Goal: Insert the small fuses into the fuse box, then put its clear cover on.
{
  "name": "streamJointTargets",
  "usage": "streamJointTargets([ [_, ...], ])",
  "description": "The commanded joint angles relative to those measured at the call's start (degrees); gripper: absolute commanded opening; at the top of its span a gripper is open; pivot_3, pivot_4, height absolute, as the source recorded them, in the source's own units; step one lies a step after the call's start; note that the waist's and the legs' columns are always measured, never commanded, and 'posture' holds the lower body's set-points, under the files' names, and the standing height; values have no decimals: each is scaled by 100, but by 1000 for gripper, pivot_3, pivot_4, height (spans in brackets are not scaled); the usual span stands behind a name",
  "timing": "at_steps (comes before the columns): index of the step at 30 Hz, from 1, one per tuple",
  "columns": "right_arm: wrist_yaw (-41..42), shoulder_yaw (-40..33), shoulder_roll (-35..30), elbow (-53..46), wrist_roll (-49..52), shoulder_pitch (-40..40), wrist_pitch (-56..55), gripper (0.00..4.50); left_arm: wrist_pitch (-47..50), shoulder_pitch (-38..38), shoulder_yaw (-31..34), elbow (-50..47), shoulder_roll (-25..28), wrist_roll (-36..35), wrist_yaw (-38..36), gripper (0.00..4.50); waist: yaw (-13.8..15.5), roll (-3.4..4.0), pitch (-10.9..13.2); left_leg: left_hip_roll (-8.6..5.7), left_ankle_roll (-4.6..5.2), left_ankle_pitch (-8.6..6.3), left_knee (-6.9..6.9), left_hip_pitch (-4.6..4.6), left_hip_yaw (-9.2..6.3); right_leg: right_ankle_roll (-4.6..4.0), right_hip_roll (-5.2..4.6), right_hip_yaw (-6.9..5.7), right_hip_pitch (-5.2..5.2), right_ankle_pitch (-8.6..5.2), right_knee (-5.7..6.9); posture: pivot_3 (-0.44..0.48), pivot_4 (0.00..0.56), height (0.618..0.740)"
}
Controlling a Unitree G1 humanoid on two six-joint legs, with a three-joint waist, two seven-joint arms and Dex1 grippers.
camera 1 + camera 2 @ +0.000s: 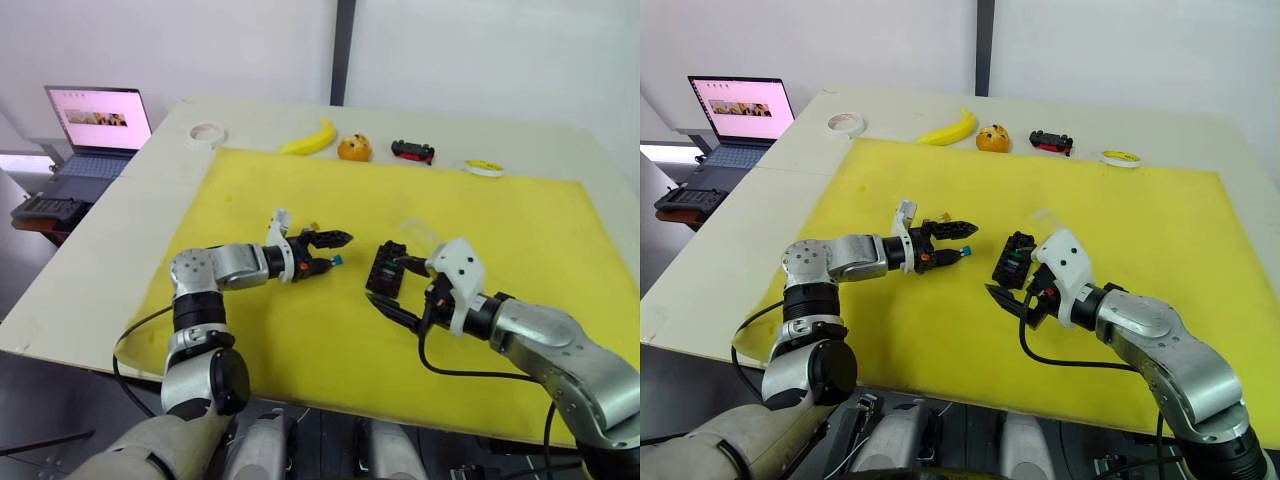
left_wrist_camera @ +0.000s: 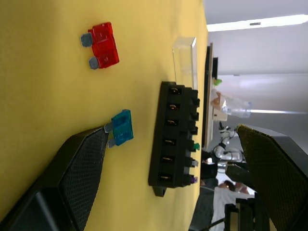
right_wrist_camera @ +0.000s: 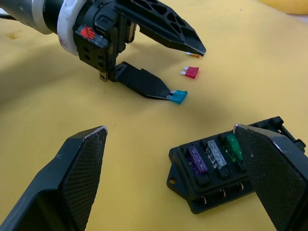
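Observation:
The black fuse box [image 1: 384, 268] lies on the yellow mat [image 1: 520, 230] with purple [image 3: 196, 160], grey [image 3: 216, 155] and green [image 3: 234, 147] fuses in its slots. The clear cover [image 1: 420, 232] lies just behind it. Loose on the mat to its left are a teal fuse [image 3: 179, 96], a red fuse [image 3: 191, 72] and an orange fuse [image 3: 192, 56]. My left gripper [image 1: 339, 250] is open over these, its lower fingertip touching the teal fuse. My right gripper [image 1: 1008, 275] is open around the fuse box, one finger [image 3: 274, 178] at the box's edge.
Along the table's far side sit a banana [image 1: 310, 140], an orange toy [image 1: 354, 148], a black-and-red toy car [image 1: 412, 151] and two tape rolls [image 1: 207, 133] [image 1: 485, 168]. A laptop [image 1: 97, 125] stands off the table's left edge.

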Motion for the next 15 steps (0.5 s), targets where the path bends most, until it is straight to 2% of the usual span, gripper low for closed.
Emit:
streamJointTargets([
  [1,17,-124,-18,-105,6,-66,-41,4479,-164,-82,-123,65,-125,123,-75,4500,0,0,0,0,0,0,0,0,0,0,0,0,0,0,0,0,150,740],
  [15,20,-149,-19,-69,-10,-115,-31,4479,-288,-113,-195,204,-219,464,-294,4500,5,0,0,-1,4,-2,0,0,-1,0,-2,-2,4,0,-2,0,150,740],
])
